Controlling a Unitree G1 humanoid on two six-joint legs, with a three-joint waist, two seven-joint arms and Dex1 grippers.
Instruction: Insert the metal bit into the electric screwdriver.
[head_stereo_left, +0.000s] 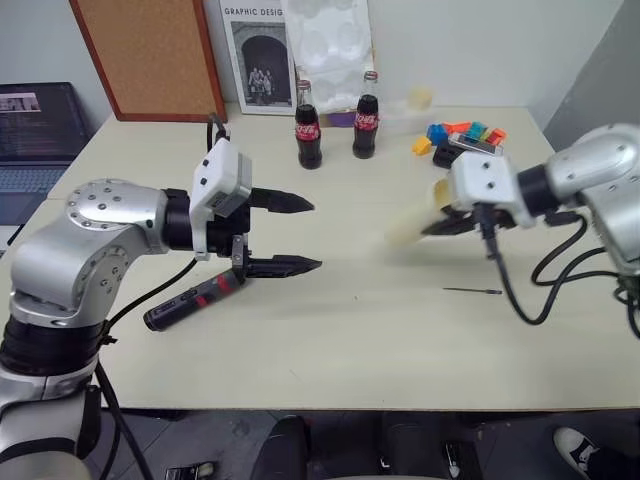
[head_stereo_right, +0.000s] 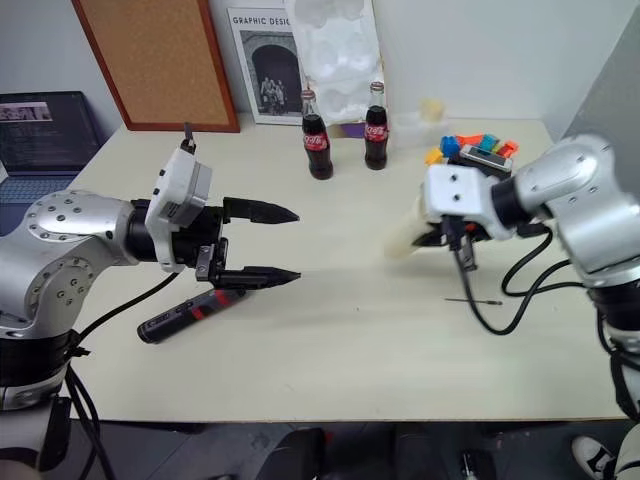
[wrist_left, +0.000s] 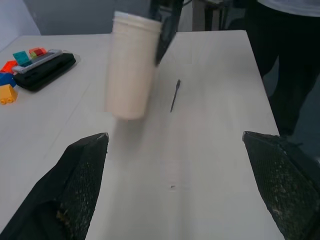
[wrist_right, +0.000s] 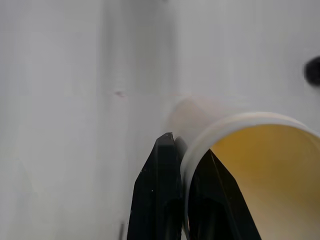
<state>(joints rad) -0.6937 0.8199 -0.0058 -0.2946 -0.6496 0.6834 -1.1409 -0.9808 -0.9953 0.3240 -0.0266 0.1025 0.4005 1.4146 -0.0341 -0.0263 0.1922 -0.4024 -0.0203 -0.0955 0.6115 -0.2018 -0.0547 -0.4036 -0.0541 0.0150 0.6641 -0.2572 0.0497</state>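
Right gripper (wrist_right: 182, 150) pinches one cream cup's (wrist_left: 131, 65) rim; left gripper (head_stereo_left: 315, 234) gapes above one electric screwdriver (head_stereo_left: 192, 299)

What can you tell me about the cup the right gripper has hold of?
The cream plastic cup is a plain, tall cylinder with a thicker rolled rim and an open mouth; its inside looks yellowish and empty. The right gripper is shut on its rim, one finger inside the wall and one outside. It hangs tilted above the table, touching nothing else, near the metal bit.
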